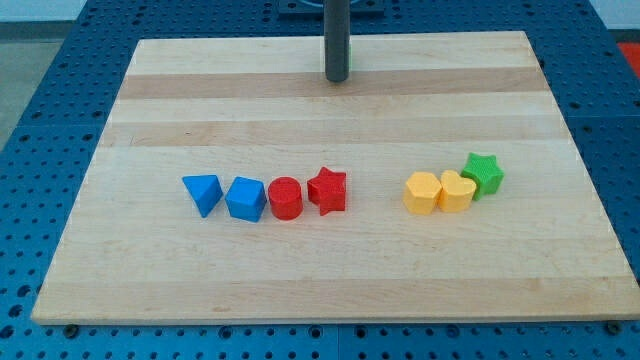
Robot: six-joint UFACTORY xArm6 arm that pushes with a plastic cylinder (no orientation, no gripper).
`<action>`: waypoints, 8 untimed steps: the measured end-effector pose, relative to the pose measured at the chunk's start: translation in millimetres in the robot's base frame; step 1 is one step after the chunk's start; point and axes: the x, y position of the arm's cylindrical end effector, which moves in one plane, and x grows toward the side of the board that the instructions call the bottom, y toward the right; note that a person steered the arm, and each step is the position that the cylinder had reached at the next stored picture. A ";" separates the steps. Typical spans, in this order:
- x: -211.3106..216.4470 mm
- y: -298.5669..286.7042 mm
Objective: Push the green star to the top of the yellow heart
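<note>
The green star (484, 173) sits at the view's right, touching the upper right side of the yellow heart (457, 191). A second yellow block (422, 192), roughly hexagonal, touches the heart's left side. My tip (337, 79) is at the view's top centre, far above and to the left of the green star, at a green block mostly hidden behind it.
A row of blocks lies left of centre: a blue triangle (203, 193), a blue cube-like block (246, 198), a red cylinder (286, 197) and a red star (328, 189). The wooden board (320, 260) rests on a blue perforated table.
</note>
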 end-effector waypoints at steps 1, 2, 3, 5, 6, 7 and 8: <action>22.2 21.7; 73.4 91.3; 84.3 144.4; 196.4 237.3; 208.5 237.7; 234.9 220.8; 244.8 200.2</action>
